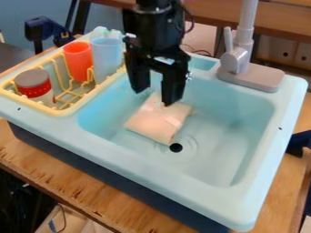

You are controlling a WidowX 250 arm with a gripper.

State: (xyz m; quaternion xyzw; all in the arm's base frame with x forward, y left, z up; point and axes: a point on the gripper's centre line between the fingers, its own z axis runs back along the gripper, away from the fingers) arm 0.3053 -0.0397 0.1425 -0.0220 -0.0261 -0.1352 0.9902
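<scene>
From the top edge the black gripper (155, 94) hangs down over the left-back part of the light blue sink (234, 132). Its two fingers stand apart, so it is open. A pale beige, pillow-like packet (157, 122) lies on the basin floor, just below and in front of the fingertips. The packet's back end shows between the fingers; whether they touch it, I cannot tell. Close to the packet's front corner is the round black drain hole (176, 147).
A yellow dish rack (77, 105) at the left holds an orange cup (78, 60), a light blue cup (106, 59) and a red-banded jar (34, 85) with a grey lid. The grey faucet (237, 60) rises at the back right.
</scene>
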